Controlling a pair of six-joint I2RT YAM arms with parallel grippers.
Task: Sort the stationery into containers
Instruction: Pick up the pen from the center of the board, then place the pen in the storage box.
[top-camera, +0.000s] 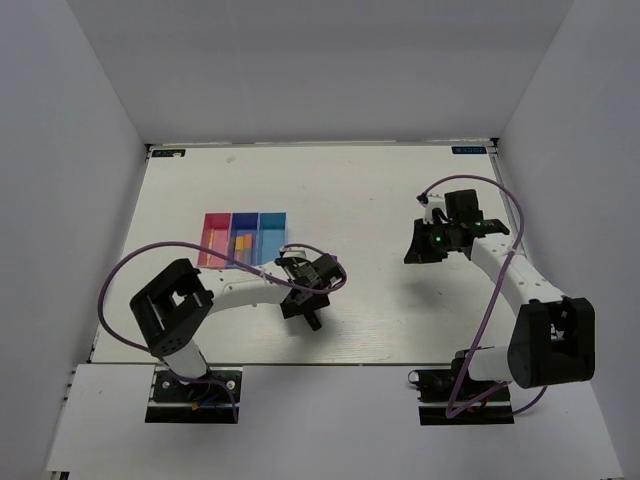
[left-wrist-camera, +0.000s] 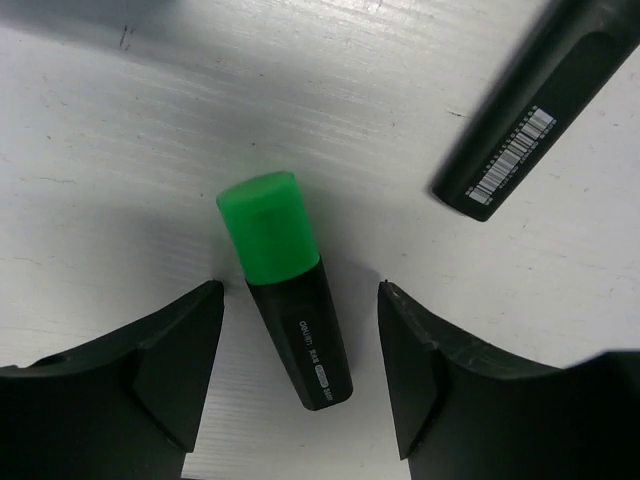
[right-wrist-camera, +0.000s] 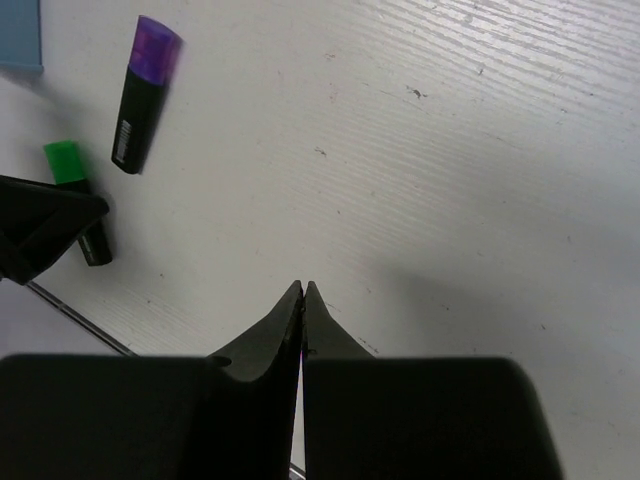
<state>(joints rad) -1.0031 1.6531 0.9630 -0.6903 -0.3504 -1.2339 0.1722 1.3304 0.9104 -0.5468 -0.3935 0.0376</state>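
Note:
A green-black highlighter (left-wrist-camera: 290, 310) lies flat on the white table between the fingers of my left gripper (left-wrist-camera: 300, 290), which is open and low over it without touching it. A purple-black highlighter (left-wrist-camera: 535, 110) lies just beyond it; both also show in the right wrist view, the purple one (right-wrist-camera: 145, 95) and the green one (right-wrist-camera: 78, 200). The three joined bins, pink-red (top-camera: 213, 242), dark blue (top-camera: 244, 225) and light blue (top-camera: 271, 236), stand left of my left gripper (top-camera: 305, 305). Orange pieces lie in the dark blue bin. My right gripper (right-wrist-camera: 303, 287) is shut and empty above bare table at the right (top-camera: 415, 252).
White walls enclose the table on three sides. Purple cables loop from both arms over the table near their bases. A corner of the light blue bin (right-wrist-camera: 20, 35) shows in the right wrist view.

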